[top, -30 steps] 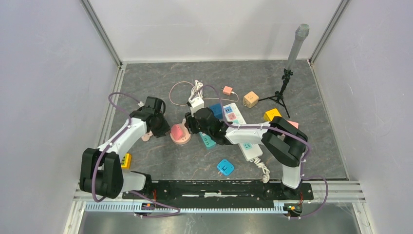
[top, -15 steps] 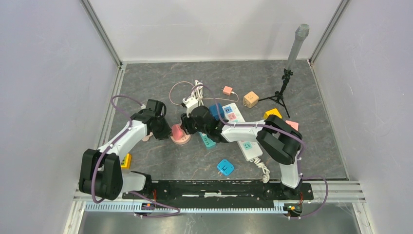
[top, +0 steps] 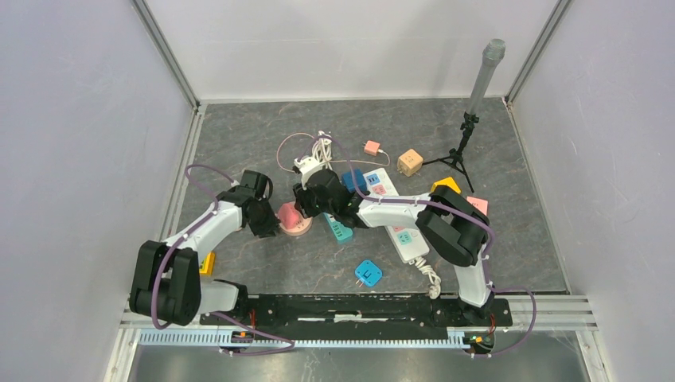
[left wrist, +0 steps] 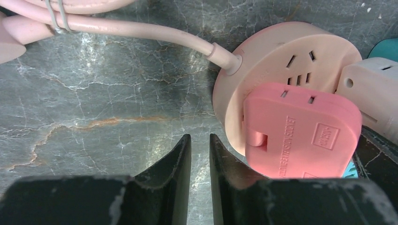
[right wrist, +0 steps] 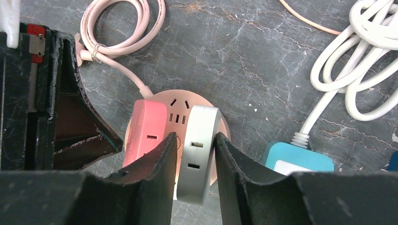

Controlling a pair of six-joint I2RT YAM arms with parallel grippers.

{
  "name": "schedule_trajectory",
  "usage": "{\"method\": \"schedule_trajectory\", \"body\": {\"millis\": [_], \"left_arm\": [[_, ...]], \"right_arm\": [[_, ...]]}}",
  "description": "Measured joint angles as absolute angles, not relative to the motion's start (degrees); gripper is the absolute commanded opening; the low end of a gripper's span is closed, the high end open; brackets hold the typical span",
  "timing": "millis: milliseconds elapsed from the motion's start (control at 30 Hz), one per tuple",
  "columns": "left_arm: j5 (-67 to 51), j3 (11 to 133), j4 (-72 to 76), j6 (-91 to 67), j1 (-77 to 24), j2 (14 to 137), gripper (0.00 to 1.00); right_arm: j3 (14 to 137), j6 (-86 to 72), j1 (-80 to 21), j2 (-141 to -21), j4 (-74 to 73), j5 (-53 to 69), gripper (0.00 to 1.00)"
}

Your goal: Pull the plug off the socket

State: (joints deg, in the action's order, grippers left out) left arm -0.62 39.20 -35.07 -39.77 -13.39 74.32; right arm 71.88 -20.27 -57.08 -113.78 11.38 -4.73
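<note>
Nearest the arm bases a blue plug (top: 368,273) lies loose on the table (top: 271,263), unmoved over the last second. Further in, left of centre, sits the round pink socket (left wrist: 277,51) with two plugs side by side on its face: a pink plug (left wrist: 300,133) and a white plug (right wrist: 197,150).

The left end effector (left wrist: 199,140) has slid nearer to the bases and in towards the socket's left side. Its jaws have drawn together to a thin slit with nothing between them, the tips low over the table just beside the socket's rim and the pink plug.

The right end effector (right wrist: 195,140) has shifted leftward and now stands above the socket. Its fingers (right wrist: 155,159) stand either side of the white plug, still closing and not yet gripping it, and the plug sits against the socket's face.

A teal power strip lies just to the socket's right. The socket's pink cord (left wrist: 141,30) runs off to a tied coil.

Beyond, a coiled white cable (right wrist: 361,56) lies where it was. Farthest back, an orange cube (top: 409,161) and a small black tripod (top: 456,155) stand unchanged.
</note>
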Motion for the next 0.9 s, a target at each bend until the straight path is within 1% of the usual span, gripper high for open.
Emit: {"method": "schedule_trajectory", "body": {"millis": [233,367,467,733,833,900], "left_arm": [[-0.6,39.2,-34.6,-40.1,-13.4,74.0,0.28],[-0.6,39.3,-34.4,-40.5,-13.4,71.2,0.32],[-0.6,39.3,-33.5,-40.9,-13.4,69.7,0.32],[-1.5,39.2,-31.6,-41.1,-13.4,72.4,0.31],[-1.5,39.1,-31.2,-41.2,-13.4,73.3,0.3],[-1.5,39.0,-31.0,-41.5,-13.4,73.4,0.29]], "right_arm": [[72.0,-19.5,-56.9,-113.8,11.2,-3.6,0.37],[72.2,-19.2,-56.7,-113.8,11.0,-3.0,0.36],[72.2,-19.2,-56.4,-113.8,11.0,-2.5,0.36],[72.2,-19.2,-56.0,-113.8,11.0,-1.8,0.34],[72.2,-19.2,-55.9,-113.8,11.0,-1.7,0.29],[72.2,-19.1,-55.8,-113.8,11.0,-1.6,0.21]]}}
